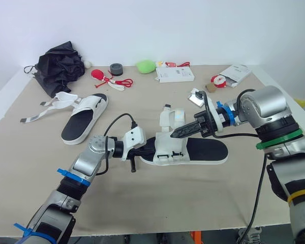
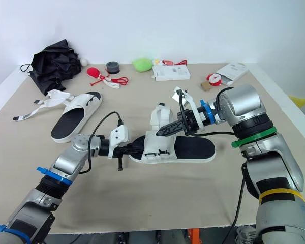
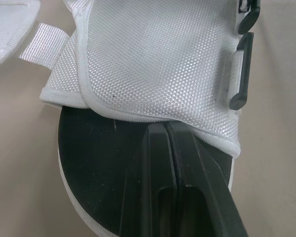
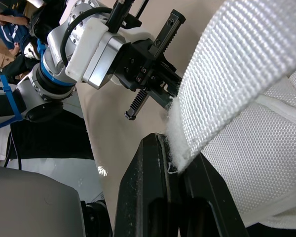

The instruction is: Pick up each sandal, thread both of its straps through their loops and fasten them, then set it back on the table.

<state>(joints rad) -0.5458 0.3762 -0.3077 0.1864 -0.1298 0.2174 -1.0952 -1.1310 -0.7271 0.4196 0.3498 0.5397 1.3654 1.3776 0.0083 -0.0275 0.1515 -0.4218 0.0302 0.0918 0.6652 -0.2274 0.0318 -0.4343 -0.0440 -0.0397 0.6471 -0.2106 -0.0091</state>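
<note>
1. Left gripper [image 1: 146, 150] is at one end of the sandal [image 1: 208, 151], fingers [image 3: 160, 163] pressed together against the edge of the white upper.
2. Right gripper [image 1: 176, 134] pinches the sandal's strap [image 4: 227, 74].
3. Sandal lies mid-table [image 1: 142, 203]. The other sandal [image 1: 86, 119] lies far left, straps loose.

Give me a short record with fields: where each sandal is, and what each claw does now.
near sandal: lying at the centre of the table
left claw: shut, tips over its black footbed at the edge of the white upper
right claw: shut on its white strap
far sandal: on the table, to the robot's left, straps lying open
</note>
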